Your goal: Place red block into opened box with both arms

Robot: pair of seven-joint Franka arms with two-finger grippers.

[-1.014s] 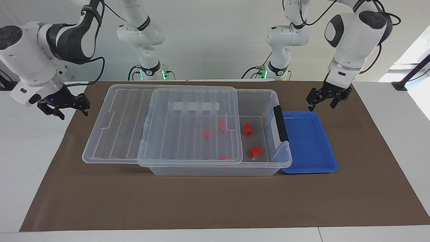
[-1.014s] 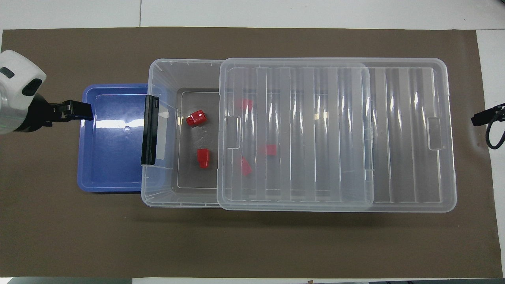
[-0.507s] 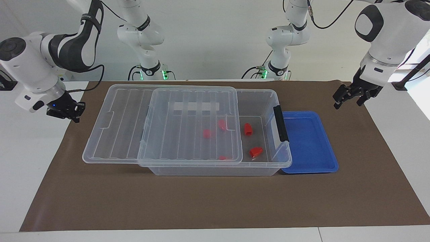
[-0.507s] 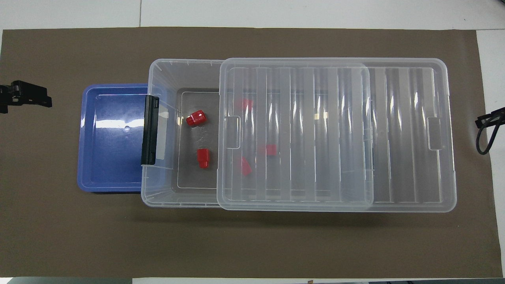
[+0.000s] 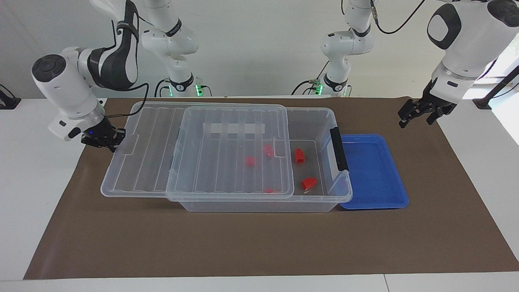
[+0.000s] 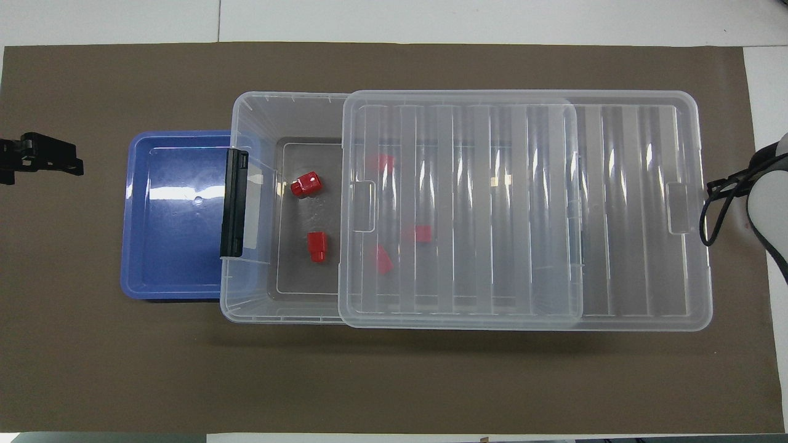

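Observation:
The clear box [image 5: 330,117] [image 6: 246,111] lies across the mat's middle. Its ribbed lid [image 5: 138,162] [image 6: 628,209] is slid toward the right arm's end, leaving the end by the black handle bar [image 5: 338,149] [image 6: 234,212] uncovered. Two red blocks [image 5: 299,156] [image 5: 309,183] [image 6: 306,184] [image 6: 317,246] lie in the uncovered part; three more show through the lid. My right gripper [image 5: 104,138] is shut and holds nothing, low beside the lid's overhanging end edge. My left gripper [image 5: 419,113] [image 6: 43,161] hangs open and holds nothing over the mat, past the tray.
A shallow blue tray [image 5: 373,170] [image 6: 172,215] holding nothing lies against the box's handle end, partly under it. The brown mat [image 5: 243,243] covers most of the white table. The right arm's cable [image 6: 717,209] loops beside the lid's end.
The right gripper has shut and swung in and down to the lid's overhanging end. The left gripper has drawn away from the blue tray's corner toward its own end, still open.

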